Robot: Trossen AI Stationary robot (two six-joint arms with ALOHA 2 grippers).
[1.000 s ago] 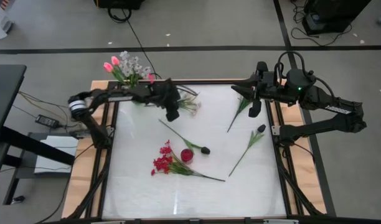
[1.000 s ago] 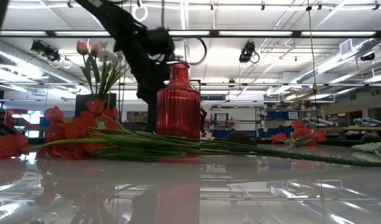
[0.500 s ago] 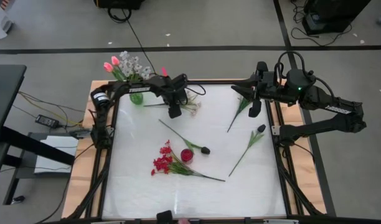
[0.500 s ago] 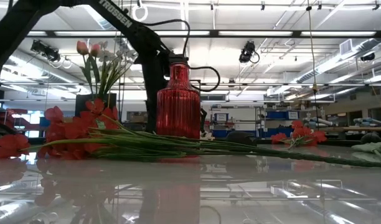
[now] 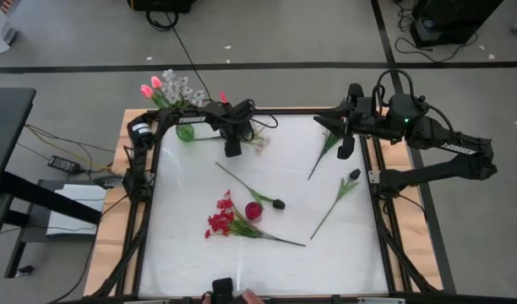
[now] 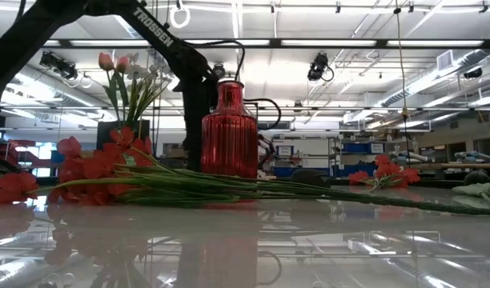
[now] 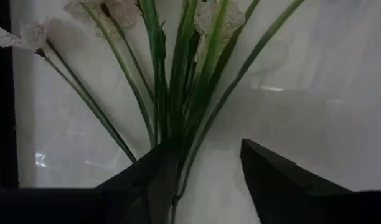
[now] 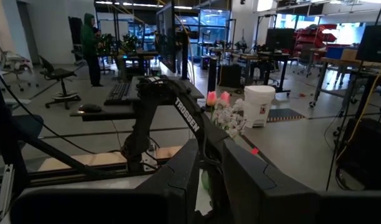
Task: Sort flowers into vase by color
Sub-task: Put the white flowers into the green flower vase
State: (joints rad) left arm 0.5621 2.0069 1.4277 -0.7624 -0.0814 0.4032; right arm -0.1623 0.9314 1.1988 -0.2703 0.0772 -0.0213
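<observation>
White tabletop (image 5: 258,262) fills the scene from above. Nearest its front edge lies a spray of red flowers (image 5: 220,221), stems trailing to the right, just beside a small red vase (image 5: 253,211) that stands upright; in the low view the ribbed red vase (image 6: 229,132) rises behind the fallen red blooms. A dark bud (image 5: 278,203) on a thin stem lies next to the vase, and another dark-budded stem (image 5: 353,175) lies toward the right side. Farther back, the left claw (image 5: 232,149) is down around the stems of a pale, white-blossomed bunch (image 5: 257,142) lying on the tabletop. In the left wrist view its fingers (image 7: 274,180) stand apart, with the green stems (image 7: 178,93) running between them, not clamped. At the far left corner, a green vase (image 5: 185,131) holds pink tulips (image 5: 152,85) and white blossoms. The right claw (image 5: 345,148) waits at the far right, above another stem; its fingers are slightly open.
</observation>
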